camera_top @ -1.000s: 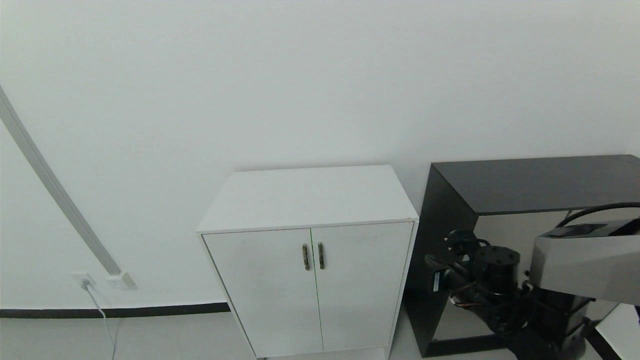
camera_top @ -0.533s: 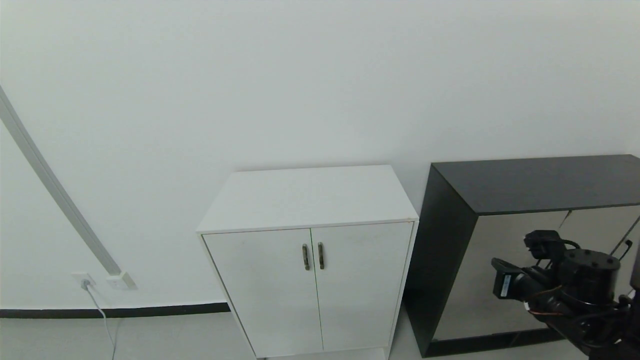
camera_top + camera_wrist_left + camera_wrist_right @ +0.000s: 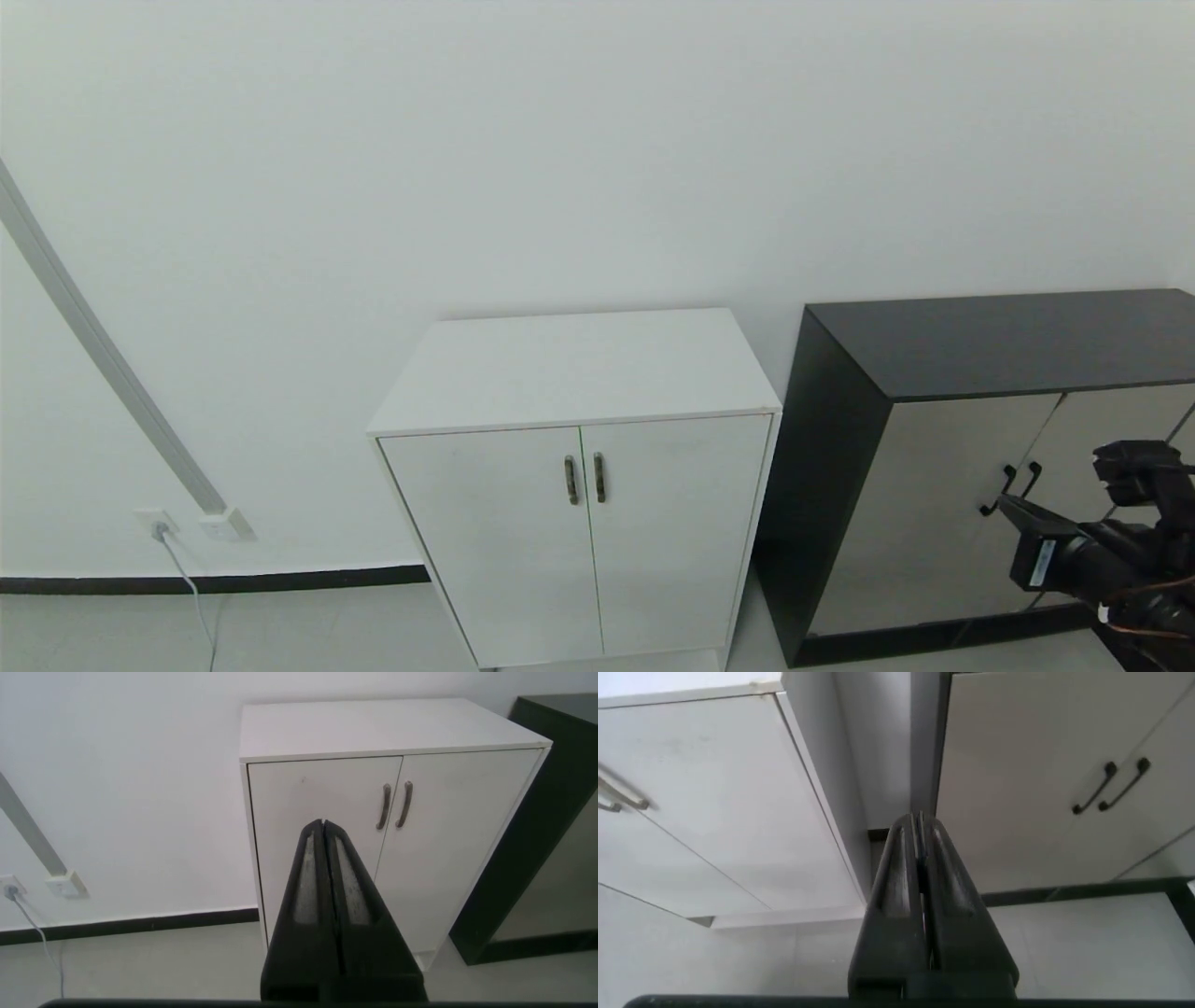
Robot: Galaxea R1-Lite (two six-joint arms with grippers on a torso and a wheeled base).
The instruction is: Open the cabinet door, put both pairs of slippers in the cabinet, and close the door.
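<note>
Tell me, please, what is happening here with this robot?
Nothing is being handled at this moment. The white cabinet stands against the wall with both doors shut. The left gripper is shut and empty, held in front of the cabinet, apart from its handles. The right gripper, also shut and empty, points at the gap between the white and the black cabinet.

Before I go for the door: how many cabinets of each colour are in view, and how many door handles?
White cabinet: 1
Black cabinet: 1
White cabinet's handles: 2
Black cabinet's handles: 2
Total: 2 cabinets, 4 handles
</note>
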